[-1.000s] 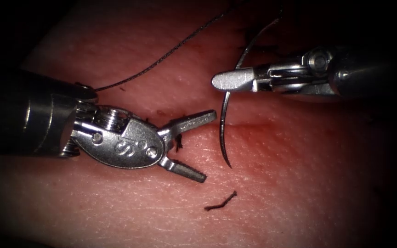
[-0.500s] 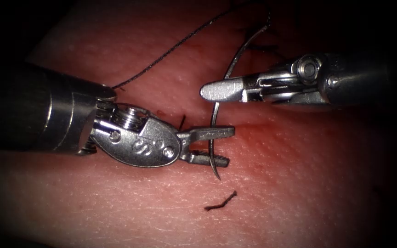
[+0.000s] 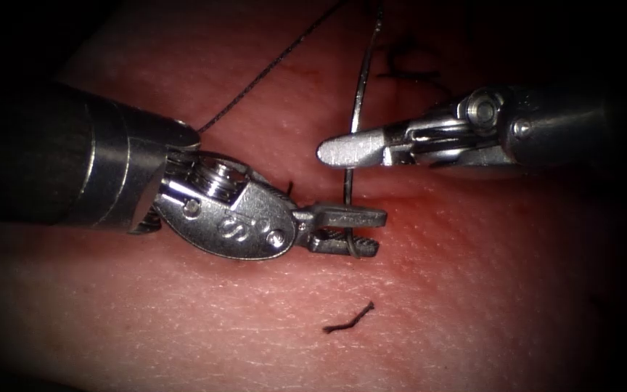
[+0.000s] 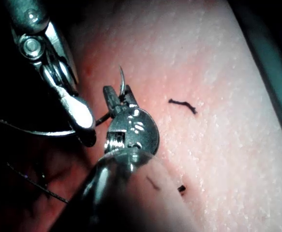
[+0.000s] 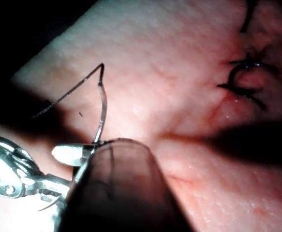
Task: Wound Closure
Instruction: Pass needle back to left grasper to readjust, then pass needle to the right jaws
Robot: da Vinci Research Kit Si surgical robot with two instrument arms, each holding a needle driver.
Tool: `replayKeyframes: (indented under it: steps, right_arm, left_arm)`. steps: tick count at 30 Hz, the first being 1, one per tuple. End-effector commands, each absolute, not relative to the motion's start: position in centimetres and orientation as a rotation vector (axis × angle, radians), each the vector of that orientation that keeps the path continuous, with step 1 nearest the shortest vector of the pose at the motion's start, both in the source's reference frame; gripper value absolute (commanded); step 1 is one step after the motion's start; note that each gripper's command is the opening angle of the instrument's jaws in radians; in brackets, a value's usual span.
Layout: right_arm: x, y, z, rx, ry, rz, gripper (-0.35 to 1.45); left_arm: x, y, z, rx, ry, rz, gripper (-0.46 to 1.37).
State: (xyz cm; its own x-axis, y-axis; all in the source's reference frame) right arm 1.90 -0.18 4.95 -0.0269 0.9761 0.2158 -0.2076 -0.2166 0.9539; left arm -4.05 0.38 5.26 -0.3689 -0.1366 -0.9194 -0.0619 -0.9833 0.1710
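My left pincer (image 3: 353,231) is closing round the needle (image 3: 352,156) close to its point, and my right pincer (image 3: 342,150) is clamped on it further up the curve, toward the thread end; so only 1 of my 2 tools has the needle as yet, and it hangs above the tissue (image 3: 473,290), not in it, just over the cut (image 3: 429,199). The thread (image 3: 270,69) runs up and away from the swaged end and passes behind my left shaft.

As I judge it, the risk once both grip is a tug of war; 2 grips on 1 thin curve can bend it or twist it out of plane if either wrist shifts. My left jaws are very near the tip (seen in the left wrist view, where the point (image 4: 122,77) sticks out past the jaws), so the point could be blunted, or the needle could pivot and drop onto the tissue. The thread could also snag on my left shaft. A cut thread scrap (image 3: 348,318) lies well clear on the tissue.
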Motion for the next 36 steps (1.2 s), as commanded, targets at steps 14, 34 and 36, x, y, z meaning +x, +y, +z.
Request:
replayKeyframes:
  steps: [14, 34, 36]
  right_arm:
    - [1.77, -0.16, 5.28, 1.174, 1.093, 1.428, 1.2]
    - [1.82, -0.08, 5.27, 1.21, 1.152, 1.555, 1.09]
    - [1.85, -0.06, 5.26, 1.209, 1.152, 1.559, 1.09]
  left_arm:
    - [-3.94, 0.41, 5.1, 1.782, -0.411, -2.493, -0.35]
    - [-3.91, 0.35, 5.05, 1.82, -0.487, -2.466, -0.35]
    - [-3.92, 0.33, 5.05, 1.819, -0.488, -2.464, -0.35]
